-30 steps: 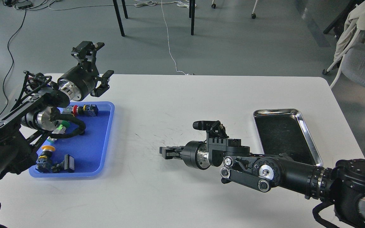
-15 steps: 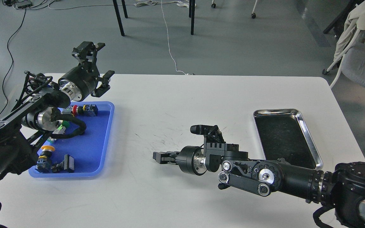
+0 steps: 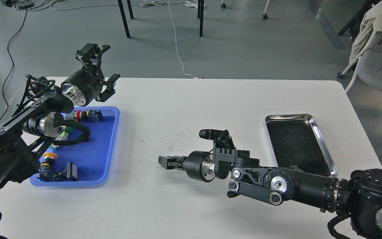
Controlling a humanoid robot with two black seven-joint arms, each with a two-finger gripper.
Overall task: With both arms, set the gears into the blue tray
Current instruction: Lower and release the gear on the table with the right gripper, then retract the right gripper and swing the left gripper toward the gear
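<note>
White table (image 3: 191,106) fills most of the view, with a grey floor, chair legs and cables seen behind it.

Nearest, on the right, the right arm (image 3: 287,186) is stretched low over the table toward the left. The right gripper (image 3: 163,161) is held close to the table top near the middle. It is seen from the side and dark, so whether its jaws are apart or together cannot be told, and nothing can be seen held in it.

On the near left, the blue tray (image 3: 109,146) is laid on the table. Push-button switches with red (image 3: 78,115), green (image 3: 65,131) and yellow (image 3: 50,156) caps and a black block part (image 3: 72,171) are seen in it. No gears can be made out anywhere, in the tray or on the table; they may be too small to be seen.

Further right, a shiny steel tray (image 3: 323,142) is seen with nothing in it that can be made out.

Furthest, on the left, the left gripper (image 3: 102,64) is raised above the far edge of the blue tray, its jaws spread wide apart, and nothing is held.

It is judged that the right gripper is being opened low over the table. Next, the right gripper would need to be raised away from the table top.
</note>
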